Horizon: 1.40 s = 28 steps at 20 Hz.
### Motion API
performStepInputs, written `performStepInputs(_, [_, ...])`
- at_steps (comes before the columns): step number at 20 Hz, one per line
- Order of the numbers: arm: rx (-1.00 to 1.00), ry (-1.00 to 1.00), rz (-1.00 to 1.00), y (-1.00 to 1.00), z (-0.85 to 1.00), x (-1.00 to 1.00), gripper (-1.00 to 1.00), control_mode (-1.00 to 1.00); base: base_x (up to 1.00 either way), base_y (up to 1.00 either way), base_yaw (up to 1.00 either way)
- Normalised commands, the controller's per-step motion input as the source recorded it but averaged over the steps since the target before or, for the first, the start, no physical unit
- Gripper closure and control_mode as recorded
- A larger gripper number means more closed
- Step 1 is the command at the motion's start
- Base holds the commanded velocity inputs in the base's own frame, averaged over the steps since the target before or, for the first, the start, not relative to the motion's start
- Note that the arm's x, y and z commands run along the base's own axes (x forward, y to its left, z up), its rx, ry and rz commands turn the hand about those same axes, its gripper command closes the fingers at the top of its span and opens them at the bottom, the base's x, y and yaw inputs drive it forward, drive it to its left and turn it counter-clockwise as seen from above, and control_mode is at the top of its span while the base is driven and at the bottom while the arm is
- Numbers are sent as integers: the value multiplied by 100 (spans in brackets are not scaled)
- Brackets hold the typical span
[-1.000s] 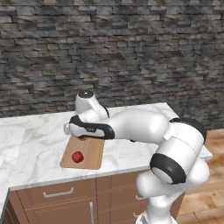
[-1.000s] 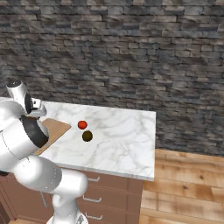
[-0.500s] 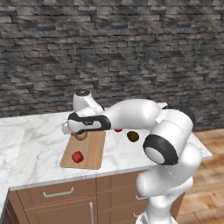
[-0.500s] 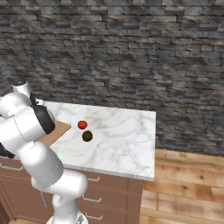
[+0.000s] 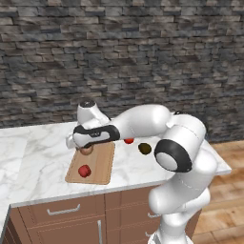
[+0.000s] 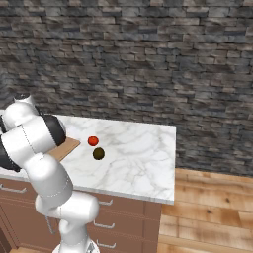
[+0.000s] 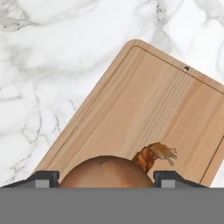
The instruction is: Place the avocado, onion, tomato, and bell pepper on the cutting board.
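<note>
The light wooden cutting board (image 5: 97, 164) lies on the marble counter, and its corner (image 6: 67, 146) peeks out from behind my arm. The crimson bell pepper (image 5: 84, 170) rests on the board's near end. My gripper (image 5: 84, 146) hovers low over the far end of the board, shut on the tan onion (image 5: 86, 150). In the hand view the onion (image 7: 107, 172) sits between my fingertips (image 7: 44, 178) above the board (image 7: 148, 109). The bright tomato (image 5: 128, 140) (image 6: 93, 141) and the dark avocado (image 5: 144, 148) (image 6: 99, 153) lie on the counter right of the board.
The white marble counter (image 5: 33, 162) runs along a dark stone wall (image 5: 143, 57), with wooden drawers (image 5: 62, 212) below. The counter ends at the right (image 6: 170, 163) over a wood floor.
The hand has shifted a little left and lower over the far end of the board with the onion, while the elbow moved up a little. The produce on the counter has not moved.
</note>
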Motion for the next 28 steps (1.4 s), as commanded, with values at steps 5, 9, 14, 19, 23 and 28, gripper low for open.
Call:
performStepInputs(5, [0, 2, 0, 0, -29, 9, 100, -100, 0, 0, 0])
performStepInputs(9, [0, 2, 0, 2, -26, 8, 100, -100, 0, 0, 0])
performStepInputs(14, [0, 2, 0, 1, -22, 7, 100, -100, 0, 0, 0])
performStepInputs(19, [0, 3, 0, 3, -24, 10, 100, -100, 0, 0, 0])
performStepInputs(23, [0, 3, 0, 4, -23, 9, 100, -100, 0, 0, 0])
performStepInputs(28, [0, 2, 0, 2, -22, 9, 100, -100, 0, 0, 0])
